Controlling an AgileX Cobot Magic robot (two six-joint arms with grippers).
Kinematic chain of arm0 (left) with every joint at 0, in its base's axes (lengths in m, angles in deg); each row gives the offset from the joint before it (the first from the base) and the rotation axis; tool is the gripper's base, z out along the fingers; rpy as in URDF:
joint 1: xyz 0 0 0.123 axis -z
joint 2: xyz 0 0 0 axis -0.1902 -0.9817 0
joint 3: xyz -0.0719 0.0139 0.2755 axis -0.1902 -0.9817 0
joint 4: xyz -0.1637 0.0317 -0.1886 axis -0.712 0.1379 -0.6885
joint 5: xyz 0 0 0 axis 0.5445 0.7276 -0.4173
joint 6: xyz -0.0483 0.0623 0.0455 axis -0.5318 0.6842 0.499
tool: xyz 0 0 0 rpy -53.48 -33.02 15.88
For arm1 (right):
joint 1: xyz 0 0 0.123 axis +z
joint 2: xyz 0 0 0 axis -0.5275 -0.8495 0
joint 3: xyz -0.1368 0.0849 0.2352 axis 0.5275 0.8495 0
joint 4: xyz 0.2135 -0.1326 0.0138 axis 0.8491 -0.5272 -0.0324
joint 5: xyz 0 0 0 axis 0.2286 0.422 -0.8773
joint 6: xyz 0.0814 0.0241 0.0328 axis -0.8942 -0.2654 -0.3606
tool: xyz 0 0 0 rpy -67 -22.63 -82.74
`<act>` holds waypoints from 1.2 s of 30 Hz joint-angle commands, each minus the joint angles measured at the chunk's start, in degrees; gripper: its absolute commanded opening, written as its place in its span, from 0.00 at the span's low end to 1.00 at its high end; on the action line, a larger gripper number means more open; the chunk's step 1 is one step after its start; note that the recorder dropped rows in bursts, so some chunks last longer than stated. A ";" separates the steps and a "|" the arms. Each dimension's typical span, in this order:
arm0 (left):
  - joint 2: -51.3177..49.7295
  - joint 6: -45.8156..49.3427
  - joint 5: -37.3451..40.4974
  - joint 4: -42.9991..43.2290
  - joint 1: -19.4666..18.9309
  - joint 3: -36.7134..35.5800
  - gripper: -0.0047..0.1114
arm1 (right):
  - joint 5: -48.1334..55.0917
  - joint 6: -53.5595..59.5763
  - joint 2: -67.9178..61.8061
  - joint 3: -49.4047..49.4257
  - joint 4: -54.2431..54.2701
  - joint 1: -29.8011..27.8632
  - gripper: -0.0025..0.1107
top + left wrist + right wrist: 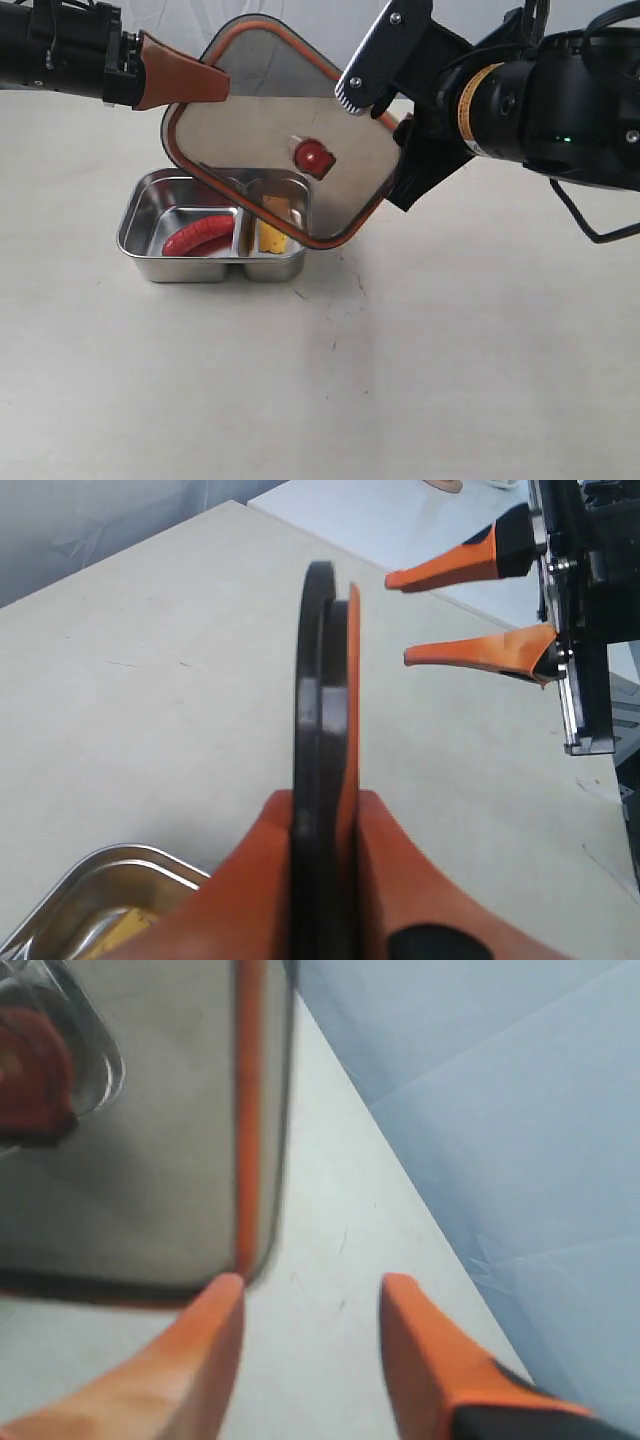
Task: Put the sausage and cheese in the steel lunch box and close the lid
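Left gripper (pixel 215 85) clamped on lid (pixel 270 140) corner, lid tilted above steel lunch box (pixel 135 225); right gripper (pixel 310 1285) spread, holding nothing. Sausage (pixel 197 237), cheese (pixel 270 238) inside. Risk: one-corner grip lets lid swing, seat skewed

I see the lid (pixel 260 130) hiding the back rim of the lunch box (pixel 135 218) and part of the cheese (pixel 270 238); my right wrist view is blurred.

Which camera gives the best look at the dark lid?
The exterior view: nearly the whole lid shows, tilted over the steel lunch box. The left wrist view sees only its edge, clamped in the left pincer; the right wrist view, one blurred corner.
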 commanded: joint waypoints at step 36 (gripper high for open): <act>6.79 -5.61 0.18 -5.91 -7.20 0.25 0.04 | -79.53 -31.12 -1.20 20.83 25.94 -28.23 0.59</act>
